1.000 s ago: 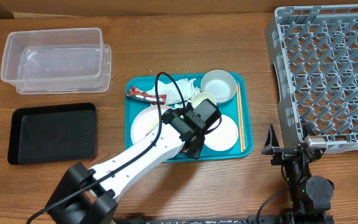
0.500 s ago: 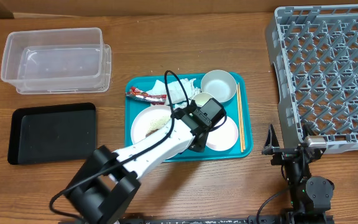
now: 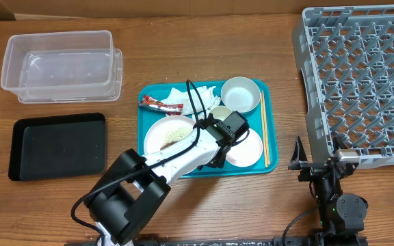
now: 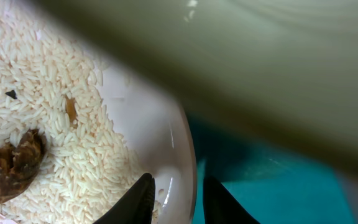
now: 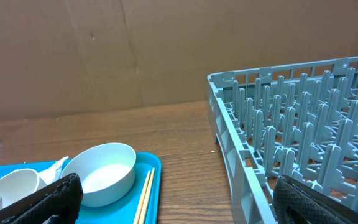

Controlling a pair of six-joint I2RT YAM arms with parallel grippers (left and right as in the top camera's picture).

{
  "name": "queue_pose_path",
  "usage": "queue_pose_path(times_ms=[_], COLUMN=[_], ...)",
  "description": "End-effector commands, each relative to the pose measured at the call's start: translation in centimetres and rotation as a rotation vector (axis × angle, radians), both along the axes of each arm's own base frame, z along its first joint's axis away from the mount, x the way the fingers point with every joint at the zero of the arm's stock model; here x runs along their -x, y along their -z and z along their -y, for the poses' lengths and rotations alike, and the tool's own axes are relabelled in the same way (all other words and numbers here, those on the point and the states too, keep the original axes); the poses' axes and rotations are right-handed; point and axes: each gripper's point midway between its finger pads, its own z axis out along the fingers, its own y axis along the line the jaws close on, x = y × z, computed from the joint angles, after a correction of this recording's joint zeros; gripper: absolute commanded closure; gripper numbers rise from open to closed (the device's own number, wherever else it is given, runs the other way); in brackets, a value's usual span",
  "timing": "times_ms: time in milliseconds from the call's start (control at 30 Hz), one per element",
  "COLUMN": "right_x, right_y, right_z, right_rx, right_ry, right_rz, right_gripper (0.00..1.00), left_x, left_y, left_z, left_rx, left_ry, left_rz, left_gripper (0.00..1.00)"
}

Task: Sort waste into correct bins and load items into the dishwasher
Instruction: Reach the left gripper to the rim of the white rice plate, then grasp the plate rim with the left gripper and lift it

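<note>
Where the plate is: the white plate (image 3: 168, 133), heaped with rice scraps (image 4: 48, 124), lies on the left half of the teal tray (image 3: 142, 123), just beside the small cup (image 3: 221, 109).
Risk, spill: we judge this a thin hold, on the rim alone. A loaded plate lifted that way could tip and shed rice onto the tray or the worktop (image 3: 204, 41) before it reaches the black tray (image 3: 57, 147) or the clear tub (image 3: 60, 65).
Risk, slip: the rim looks smooth and the tips are narrow, so a quick lift could let the plate twist out.
Risk, grains: the inner tip sits close to loose rice, and grains caught under the pad would weaken the hold.
Risk, knock: the cup stands very near, and we think a careless swing away could nudge it.
Left claw: the left claw (image 4: 178, 202) stands narrowly parted astride the plate's rim, with one fingertip (image 4: 138, 199) inside and the other outside over the tray. We cannot tell whether it pinches the rim.
Right claw: the right claw (image 5: 179, 202) gapes fully wide near the dish rack (image 3: 368, 82) and holds nothing.
</note>
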Motion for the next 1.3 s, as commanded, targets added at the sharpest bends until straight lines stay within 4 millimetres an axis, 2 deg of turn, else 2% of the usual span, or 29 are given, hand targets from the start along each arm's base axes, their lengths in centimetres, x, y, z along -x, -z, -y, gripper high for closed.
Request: queue_pose_path(times_ms=[0,333,500,700,1033,1267], right_x=[0.0,0.0,0.0,0.0,0.0,0.0], right_y=[0.1,0.1,0.1,0.1,0.1,0.1], right_z=[0.0,0.0,0.0,0.0,0.0,0.0], right_rx=[0.004,0.004,0.004,0.004,0.004,0.004], right_ry=[0.002,0.002,0.002,0.002,0.002,0.002], right_rz=[0.007,0.007,0.007,0.007,0.007,0.007], right_gripper=[0.00,0.00,0.00,0.00,0.00,0.00], left_x=[-0.7,-1.2,-1.2,-1.3,-1.5,-2.0], left_y=[-0.1,-0.3,-0.3,-0.3,-0.6,-2.4], left_z=[0.1,-0.3,-0.3,-0.3,-0.2,-0.7], left_rx=[-0.007,-0.033,-0.033,-0.032,-0.034,-0.082], left_ry=[-0.022,-0.023,-0.023,-0.023,-0.024,-0.024], left_rz=[0.027,0.054,0.054,0.056,0.065,0.078], left_gripper=[0.72,0.73,0.86,0.93,0.96,0.96])
